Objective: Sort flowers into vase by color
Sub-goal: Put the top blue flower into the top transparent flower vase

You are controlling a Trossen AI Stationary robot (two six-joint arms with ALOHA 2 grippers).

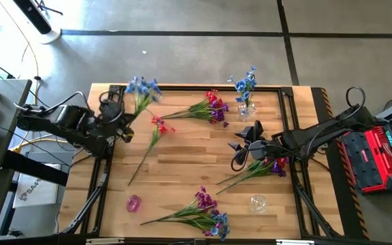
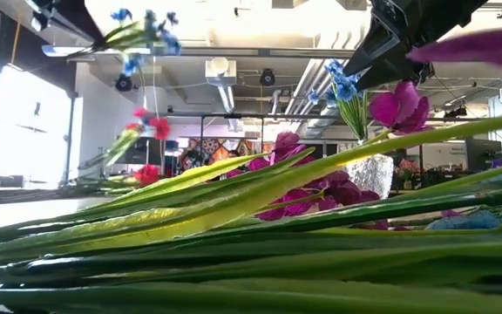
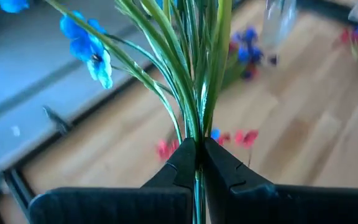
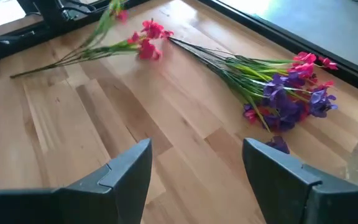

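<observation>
My left gripper [image 1: 124,126] is at the table's far left, shut on a blue flower spray [image 1: 143,88] whose blossoms [image 3: 92,51] rise above it. A red spray [image 1: 158,128] lies partly raised off the wood beside it. A red and purple bunch [image 1: 209,108] lies at the far middle. A clear vase [image 1: 246,107] with blue flowers stands far right. My right gripper [image 1: 244,143] hovers open over bare wood in front of that vase, nothing between its fingers [image 4: 124,169]. A purple bunch [image 1: 272,166] lies beneath the right arm. My left gripper pinches the blue spray's bundle of thin green stems [image 3: 195,127] between its two fingers, low on the stems and far below the blossoms. The stems run on past the fingertips, roughly along the fingers. The spray is lifted clear of the table, its blossoms up and toward the far edge.
A purple and blue bunch [image 1: 206,212] lies at the near edge and fills the low view's foreground. A small pink vase [image 1: 134,203] sits near left, and a clear glass one [image 1: 258,203] near right. Bare wood lies at the table's middle.
</observation>
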